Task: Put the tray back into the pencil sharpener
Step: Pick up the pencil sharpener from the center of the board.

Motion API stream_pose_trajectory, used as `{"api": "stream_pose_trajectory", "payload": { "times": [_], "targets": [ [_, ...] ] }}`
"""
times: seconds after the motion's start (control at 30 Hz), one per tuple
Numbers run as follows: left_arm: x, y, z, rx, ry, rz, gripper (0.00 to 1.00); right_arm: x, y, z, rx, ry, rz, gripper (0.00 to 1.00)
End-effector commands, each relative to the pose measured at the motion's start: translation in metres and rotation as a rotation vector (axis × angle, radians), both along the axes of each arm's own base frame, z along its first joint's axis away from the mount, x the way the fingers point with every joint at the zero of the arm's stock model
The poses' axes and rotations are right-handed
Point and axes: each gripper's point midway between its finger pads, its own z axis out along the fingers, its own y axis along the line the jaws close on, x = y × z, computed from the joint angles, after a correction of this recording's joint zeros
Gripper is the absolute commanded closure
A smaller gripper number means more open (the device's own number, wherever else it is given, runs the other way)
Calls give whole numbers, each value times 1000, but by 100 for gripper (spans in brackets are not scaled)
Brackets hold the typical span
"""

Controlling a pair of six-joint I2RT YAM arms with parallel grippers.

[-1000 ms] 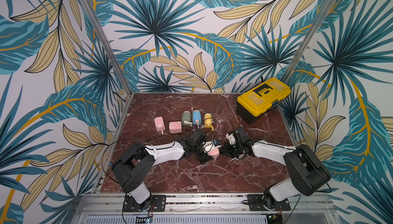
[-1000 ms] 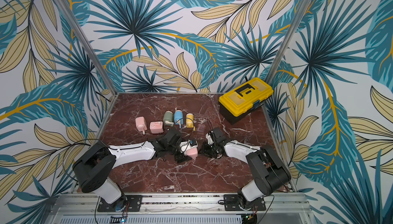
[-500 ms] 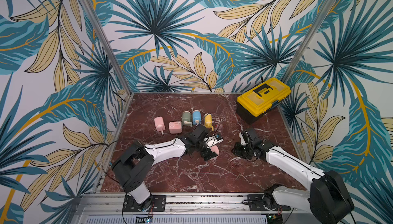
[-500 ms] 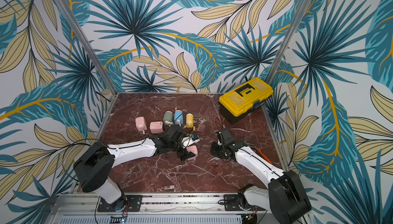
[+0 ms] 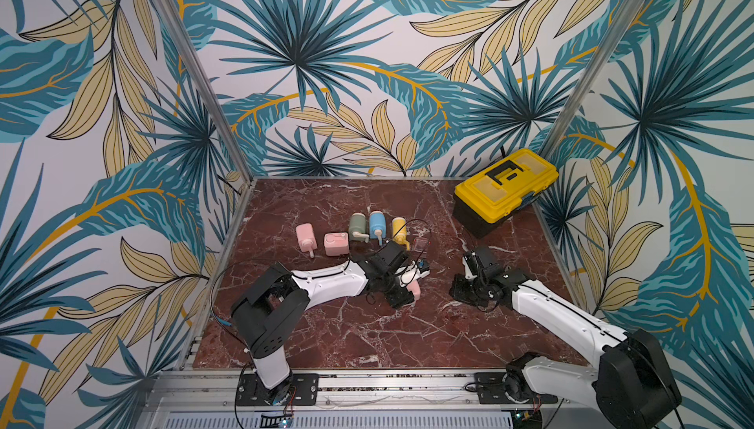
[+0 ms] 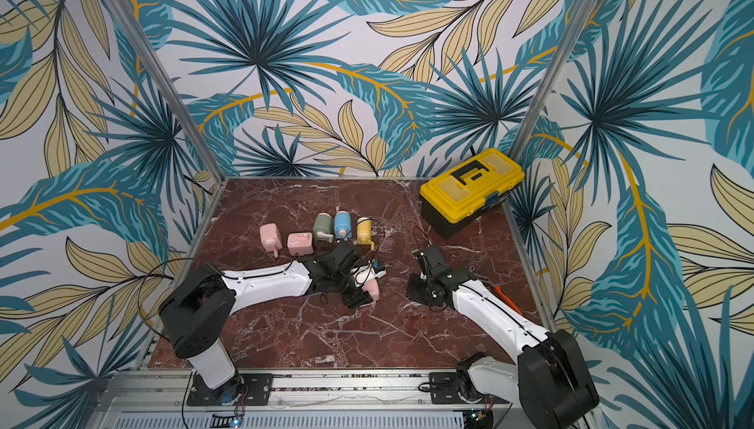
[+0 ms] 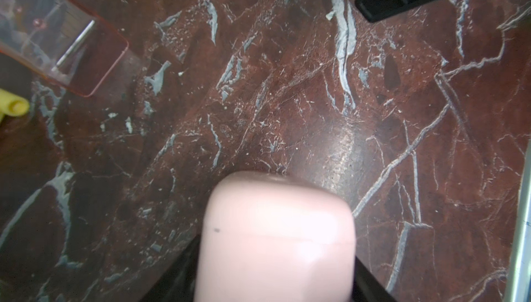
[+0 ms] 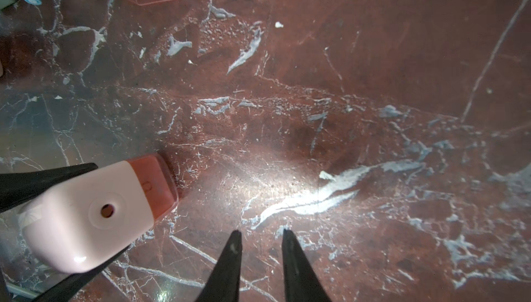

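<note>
Right tool (image 8: pixel 261 236) has backed off empty, tips slightly apart; left tool (image 5: pixel 412 289) stays clamped on the pencil sharpener (image 8: pixel 86 217), tray (image 8: pixel 156 185) looks seated, so probably done.

A yellow toolbox (image 5: pixel 506 186) stands shut in the marble table's (image 5: pixel 367 333) far corner.

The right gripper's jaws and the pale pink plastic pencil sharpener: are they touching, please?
Apart. The right wrist view shows bare marble between the right gripper and the pink pencil sharpener.
</note>
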Motion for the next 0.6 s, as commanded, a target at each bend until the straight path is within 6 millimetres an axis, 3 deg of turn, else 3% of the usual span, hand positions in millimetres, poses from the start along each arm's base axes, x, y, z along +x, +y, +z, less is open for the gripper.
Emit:
{"api": "stream_pose_trajectory", "payload": {
  "times": [0.0, 0.23, 0.37, 0.47, 0.57],
  "targets": [
    [2, -2, 7, 5, 2, 10, 39, -3, -6, 4, -31, -5, 4, 73],
    [3, 0, 16, -4, -1, 43, 49, -3, -8, 8, -32, -19, 2, 73],
    [12, 8, 39, -20, -47, 134, 56, -1, -9, 13, -35, -38, -6, 73],
    [24, 22, 63, -31, -101, 258, 71, 3, -9, 18, -36, -55, -11, 73],
    [32, 36, 89, -80, -124, 390, 93, 7, -9, 22, -38, -68, -16, 73]
  ]
}}
